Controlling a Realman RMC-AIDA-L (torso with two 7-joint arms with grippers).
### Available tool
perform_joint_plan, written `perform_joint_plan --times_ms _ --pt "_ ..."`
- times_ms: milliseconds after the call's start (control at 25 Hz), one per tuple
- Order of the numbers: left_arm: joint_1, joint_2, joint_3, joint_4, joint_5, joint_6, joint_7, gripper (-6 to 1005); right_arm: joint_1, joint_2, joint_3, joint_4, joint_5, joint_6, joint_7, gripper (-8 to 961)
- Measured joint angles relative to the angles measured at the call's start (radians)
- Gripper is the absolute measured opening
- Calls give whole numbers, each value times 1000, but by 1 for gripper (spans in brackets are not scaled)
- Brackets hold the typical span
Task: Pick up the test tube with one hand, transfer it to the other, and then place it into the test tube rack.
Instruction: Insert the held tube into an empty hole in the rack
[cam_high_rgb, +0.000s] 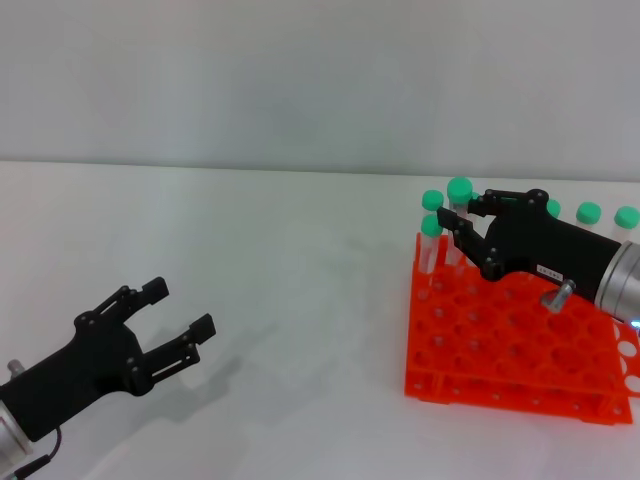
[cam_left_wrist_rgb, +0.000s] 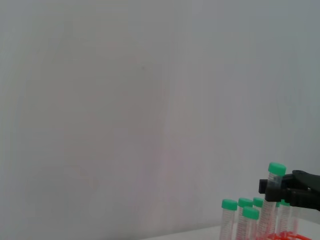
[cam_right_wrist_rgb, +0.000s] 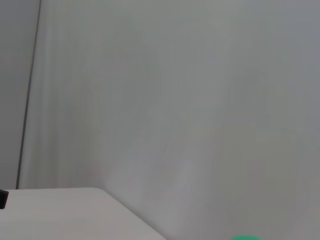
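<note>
The test tube (cam_high_rgb: 460, 188), clear with a green cap, stands upright over the back left part of the orange test tube rack (cam_high_rgb: 500, 345), its cap higher than the caps around it. My right gripper (cam_high_rgb: 461, 214) reaches in from the right and is shut on the tube just below the cap. In the left wrist view the same tube (cam_left_wrist_rgb: 276, 170) rises above its neighbours, with the black right gripper (cam_left_wrist_rgb: 268, 186) clamped on it. Its lower end is hidden behind the rack and fingers. My left gripper (cam_high_rgb: 178, 310) hovers open and empty at the lower left, far from the rack.
Several other green-capped tubes (cam_high_rgb: 431, 226) stand in the rack's back rows, more of them (cam_high_rgb: 589, 211) behind my right wrist. The rack sits at the table's right side. A pale wall runs behind the white table (cam_high_rgb: 300, 300).
</note>
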Motion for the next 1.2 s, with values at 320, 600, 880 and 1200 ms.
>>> perform_joint_plan --times_ms 320,600,880,1200 --pt "-7 2 0 1 0 -8 0 894 4 0 -5 10 2 19 3 289" --pt "-8 2 0 -1 0 -9 -2 894 4 -2 -8 8 3 22 8 294" --pt "-8 2 0 1 0 -14 -2 894 3 -4 -8 9 -2 47 9 298" --pt "-19 2 0 2 0 -18 -3 894 -8 -6 -8 15 -3 57 10 304"
